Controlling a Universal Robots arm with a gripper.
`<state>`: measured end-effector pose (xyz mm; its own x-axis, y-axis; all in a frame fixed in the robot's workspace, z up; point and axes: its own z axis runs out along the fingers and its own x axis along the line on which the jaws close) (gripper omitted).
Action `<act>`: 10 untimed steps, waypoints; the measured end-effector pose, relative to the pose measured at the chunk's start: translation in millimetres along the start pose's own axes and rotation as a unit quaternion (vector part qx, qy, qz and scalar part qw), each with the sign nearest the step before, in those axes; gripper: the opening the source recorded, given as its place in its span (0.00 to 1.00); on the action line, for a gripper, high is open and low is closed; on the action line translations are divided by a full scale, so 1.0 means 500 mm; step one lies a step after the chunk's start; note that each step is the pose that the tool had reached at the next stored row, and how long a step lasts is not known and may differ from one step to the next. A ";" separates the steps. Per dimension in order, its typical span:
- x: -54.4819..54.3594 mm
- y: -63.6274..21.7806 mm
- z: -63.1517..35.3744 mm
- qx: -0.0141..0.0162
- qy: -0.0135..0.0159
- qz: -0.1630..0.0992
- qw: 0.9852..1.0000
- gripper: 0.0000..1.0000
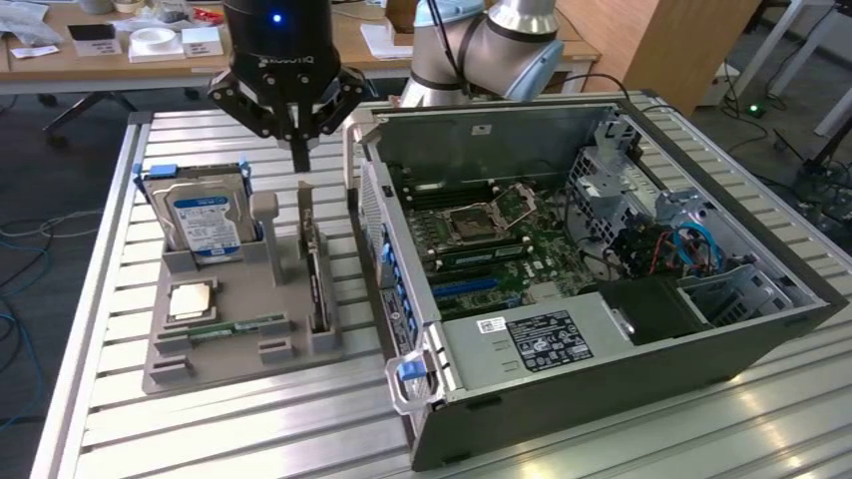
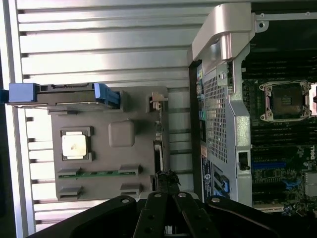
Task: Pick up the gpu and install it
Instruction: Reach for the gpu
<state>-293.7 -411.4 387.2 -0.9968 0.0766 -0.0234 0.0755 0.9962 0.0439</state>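
gpu (image 1: pixel 317 279) | on edge in tray (image 1: pixel 226 351); long axis along case (image 1: pixel 639 371) side | jaws together, empty

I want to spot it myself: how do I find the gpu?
Find the open computer case. On the exterior view's left of it sits a grey parts tray. The gpu is the thin dark card standing on edge along the tray's case-side, unlike the fat blue-labelled hard drive.

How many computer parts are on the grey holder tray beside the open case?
4: the hard drive upright at the far end, the CPU flat in the middle, the RAM stick on edge near the front, the gpu on edge nearest the case. None seems hidden.
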 end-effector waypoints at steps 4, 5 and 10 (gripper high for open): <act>-0.001 -0.013 0.000 0.001 0.000 0.000 1.000 0.11; -0.001 -0.016 -0.001 0.001 0.000 0.000 1.000 0.11; -0.002 -0.029 -0.001 0.003 0.000 0.000 1.000 0.11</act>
<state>-293.6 -425.8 387.1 -0.9968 0.0764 -0.0238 0.0755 0.9964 0.0384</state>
